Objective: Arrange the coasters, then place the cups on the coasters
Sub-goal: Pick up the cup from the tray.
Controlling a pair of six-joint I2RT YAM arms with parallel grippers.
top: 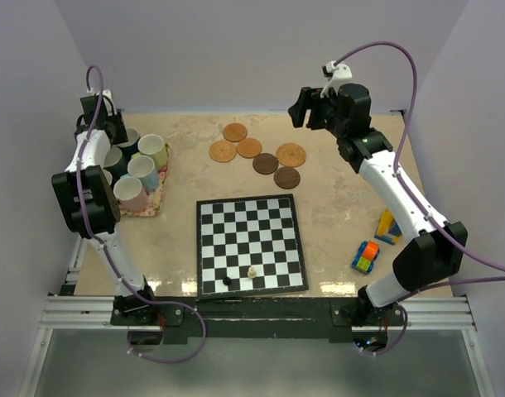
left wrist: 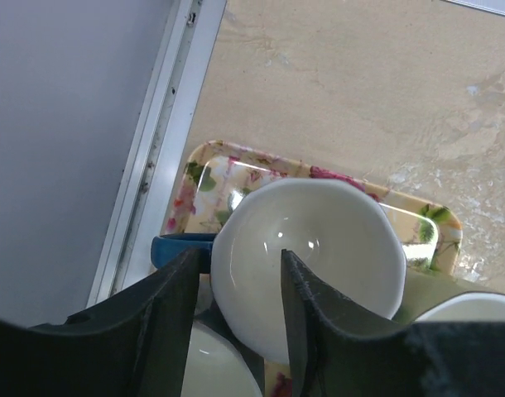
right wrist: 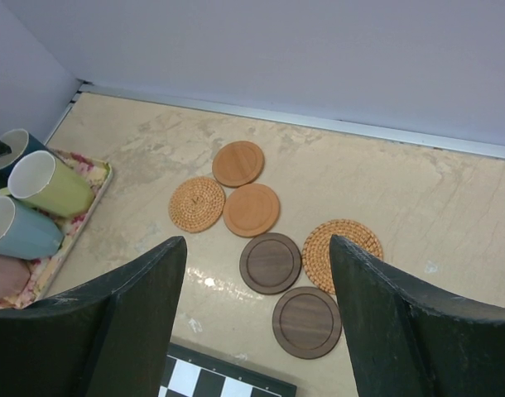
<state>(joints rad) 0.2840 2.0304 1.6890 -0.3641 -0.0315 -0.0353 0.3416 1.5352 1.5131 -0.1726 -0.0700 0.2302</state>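
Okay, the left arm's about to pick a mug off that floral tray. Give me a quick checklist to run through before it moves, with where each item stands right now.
1. Left gripper straddles the wall of the blue-handled cup, one finger inside, one outside: ok.
2. Jaws closed on that wall: not ok, a gap shows.
3. Neighbouring cups on the floral tray clear of it: cannot tell, they crowd close.
4. Coasters spread out for cups: not ok, six bunched, several touching.
5. Right gripper open, empty, above the coasters: ok.
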